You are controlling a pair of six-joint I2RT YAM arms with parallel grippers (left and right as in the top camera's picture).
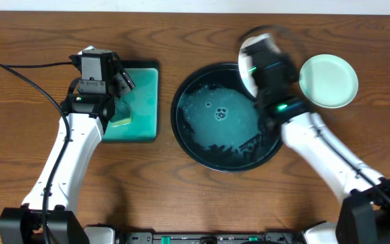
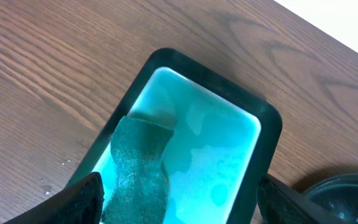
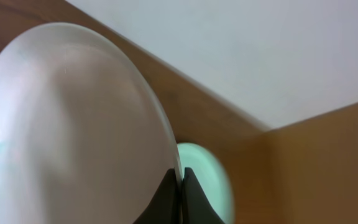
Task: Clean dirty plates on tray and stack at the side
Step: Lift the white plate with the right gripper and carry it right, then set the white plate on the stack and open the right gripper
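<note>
The big dark round tray (image 1: 202, 146) lies mid-table with teal smears and no plates on it. My right gripper (image 3: 180, 177) is shut on the rim of a white plate (image 3: 67, 124), held on edge above the tray's far right rim; the plate also shows blurred in the overhead view (image 1: 248, 57). A pale mint-green plate (image 1: 328, 81) lies on the table right of the tray, and shows behind the held plate in the right wrist view (image 3: 207, 174). My left gripper (image 2: 179, 202) is open above the dark green sponge (image 2: 138, 165). A third plate is not visible.
The green rectangular sponge tray (image 1: 144, 102) sits left of the round tray, wet with teal liquid, its rim shown in the left wrist view (image 2: 269, 134). A black cable (image 1: 29, 78) runs across the table at far left. Bare wood surrounds everything.
</note>
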